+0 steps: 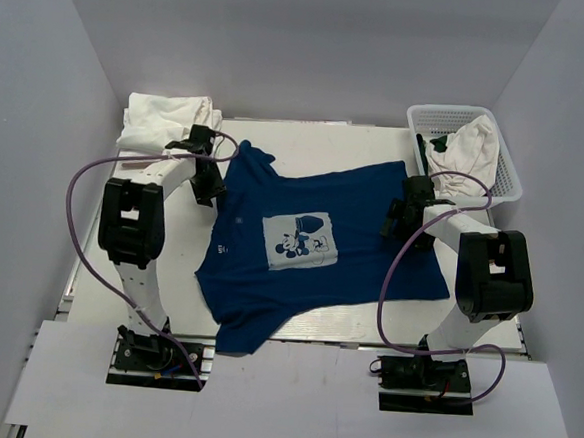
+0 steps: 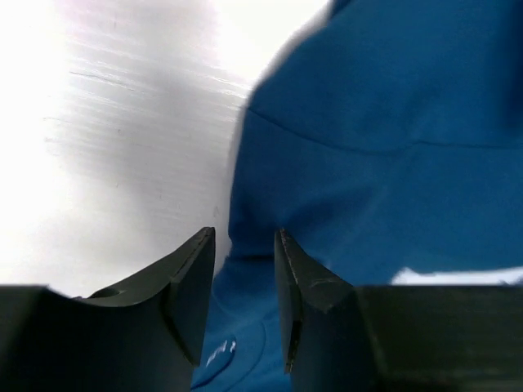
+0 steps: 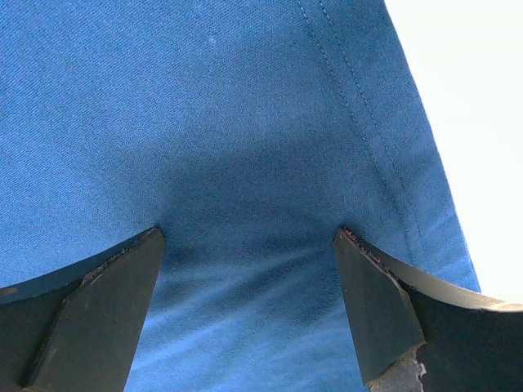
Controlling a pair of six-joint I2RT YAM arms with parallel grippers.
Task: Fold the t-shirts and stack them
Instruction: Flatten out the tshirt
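Fingers of left gripper were set partly apart above navy t-shirt edge, nothing pinched. Right gripper was seen wide open, nothing held. Shirt was laid flat on table. Neck label was too blurry to be read.

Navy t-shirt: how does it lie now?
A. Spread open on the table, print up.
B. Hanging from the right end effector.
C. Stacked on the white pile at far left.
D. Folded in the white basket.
A: the navy t-shirt lies spread open on the table, its pale print facing up.
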